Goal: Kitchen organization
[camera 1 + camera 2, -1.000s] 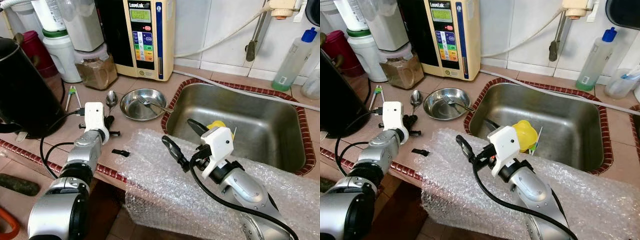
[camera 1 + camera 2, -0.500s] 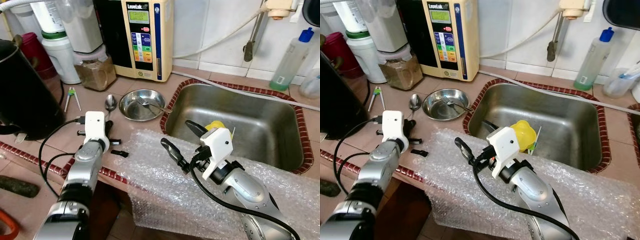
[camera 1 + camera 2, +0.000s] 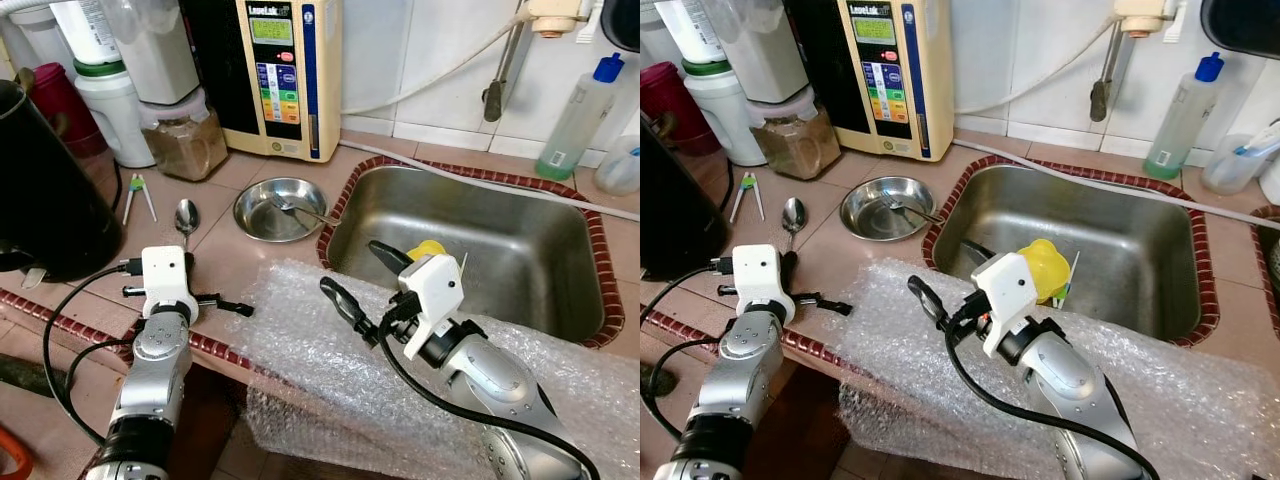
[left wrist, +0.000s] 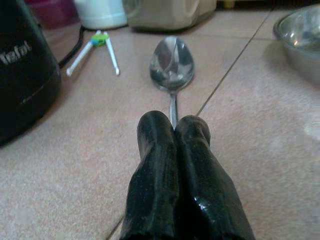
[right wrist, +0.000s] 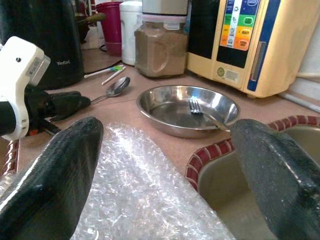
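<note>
A steel spoon (image 3: 186, 212) lies on the brown tiled counter, left of a steel bowl (image 3: 262, 218) that holds a fork (image 3: 295, 207). My left gripper (image 3: 187, 258) rests low on the counter just in front of the spoon. In the left wrist view its fingers (image 4: 160, 150) are pressed together on the end of the spoon's handle (image 4: 173, 107). My right gripper (image 3: 365, 280) hovers open above the bubble wrap (image 3: 320, 370) at the sink's front left corner, with nothing between its fingers (image 5: 55, 170).
The steel sink (image 3: 500, 240) holds a yellow cup (image 3: 1050, 265). A black kettle (image 3: 45, 190) stands at the left; a powder jar (image 3: 183, 140) and a cream water machine (image 3: 285, 70) stand at the back. White-green tongs (image 3: 135, 192) lie near the kettle. A soap bottle (image 3: 575, 115) stands behind the sink.
My left gripper has drawn back and to the left, and the spoon has slid left with it, away from the bowl. The right gripper has stayed open over the bubble wrap.
</note>
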Tool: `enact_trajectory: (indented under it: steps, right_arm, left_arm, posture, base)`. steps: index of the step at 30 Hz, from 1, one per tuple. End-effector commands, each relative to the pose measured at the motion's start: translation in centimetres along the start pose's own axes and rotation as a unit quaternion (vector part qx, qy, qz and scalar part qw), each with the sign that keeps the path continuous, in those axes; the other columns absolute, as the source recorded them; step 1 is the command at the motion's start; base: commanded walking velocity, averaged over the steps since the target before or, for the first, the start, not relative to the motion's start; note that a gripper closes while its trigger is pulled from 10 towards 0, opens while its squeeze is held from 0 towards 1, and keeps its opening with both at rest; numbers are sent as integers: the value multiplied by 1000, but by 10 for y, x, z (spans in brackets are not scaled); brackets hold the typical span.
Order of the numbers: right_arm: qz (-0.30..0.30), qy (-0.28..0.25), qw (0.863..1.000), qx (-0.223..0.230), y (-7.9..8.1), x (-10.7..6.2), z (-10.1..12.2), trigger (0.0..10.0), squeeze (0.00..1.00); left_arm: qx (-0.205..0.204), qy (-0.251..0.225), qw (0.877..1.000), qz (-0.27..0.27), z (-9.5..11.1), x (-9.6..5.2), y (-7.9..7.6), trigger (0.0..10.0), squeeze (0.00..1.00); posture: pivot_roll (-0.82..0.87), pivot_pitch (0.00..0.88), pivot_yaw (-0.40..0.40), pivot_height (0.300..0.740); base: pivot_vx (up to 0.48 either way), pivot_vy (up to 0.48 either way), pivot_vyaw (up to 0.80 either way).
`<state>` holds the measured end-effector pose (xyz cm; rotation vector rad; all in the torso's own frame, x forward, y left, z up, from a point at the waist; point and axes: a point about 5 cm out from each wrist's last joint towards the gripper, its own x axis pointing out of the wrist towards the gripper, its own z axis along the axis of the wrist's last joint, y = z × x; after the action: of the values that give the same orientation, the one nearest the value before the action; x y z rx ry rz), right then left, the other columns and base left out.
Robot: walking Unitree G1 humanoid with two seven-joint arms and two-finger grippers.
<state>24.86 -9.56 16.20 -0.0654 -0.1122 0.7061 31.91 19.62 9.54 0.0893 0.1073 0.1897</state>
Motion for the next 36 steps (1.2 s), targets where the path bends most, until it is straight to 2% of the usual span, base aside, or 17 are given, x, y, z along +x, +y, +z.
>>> enact_trajectory:
  steps: [1,3,6,7,8,9,10,19,22,30,36]
  right_arm:
    - [7,-4,1000,-4,3,3,1,10000,0]
    - [5,-3,1000,-5,2,3,1,10000,0]
    - [3,-3,1000,-6,2,3,1,10000,0]
    - [2,-3,1000,-7,2,3,1,10000,0]
    - [1,-3,1000,-7,2,3,0,10000,0]
    - [1,-3,1000,-7,2,3,0,10000,0]
    - [0,-2,1000,-8,2,2,0,10000,0]
    - [-4,2,1000,-12,4,1,-2,10000,0]
    - [-6,3,1000,-14,4,-1,-2,10000,0]
    - [-11,8,1000,-18,4,-5,-2,10000,0]
    - [-13,9,1000,-20,5,-6,-2,10000,0]
  left_arm:
    - [12,-25,1000,-1,7,-1,0,0,0]
    - [26,-35,999,-8,10,-1,-1,0,0]
    - [23,-32,999,-5,11,1,0,0,0]
    - [19,-32,999,-5,12,2,0,3569,0]
    - [7,-35,999,-6,17,8,1,10000,945]
    - [2,-37,999,-6,18,9,1,10000,945]
    - [-10,-38,999,-7,22,13,1,10000,1000]
    - [-39,-17,999,-2,33,35,2,10000,1000]
    - [-46,13,999,-4,32,43,-2,10000,1000]
    - [-68,61,996,-3,30,53,-7,10000,1000]
    - [-74,67,995,7,30,56,-3,10000,1000]
  posture:
    - [-24,57,78,740]
    - [-25,54,80,740]
    - [-27,53,81,740]
    - [-27,53,81,740]
    - [-27,52,82,740]
    - [-27,52,82,740]
    - [-27,52,82,740]
    - [-34,53,84,740]
    - [-34,53,84,740]
    - [-72,63,94,740]
    - [-81,65,98,740]
  base:
    - [0,0,0]
    - [0,0,0]
    - [0,0,0]
    - [0,0,0]
    - [0,0,0]
    - [0,0,0]
    - [0,0,0]
    - [0,0,0]
    - [0,0,0]
    - [0,0,0]
    - [0,0,0]
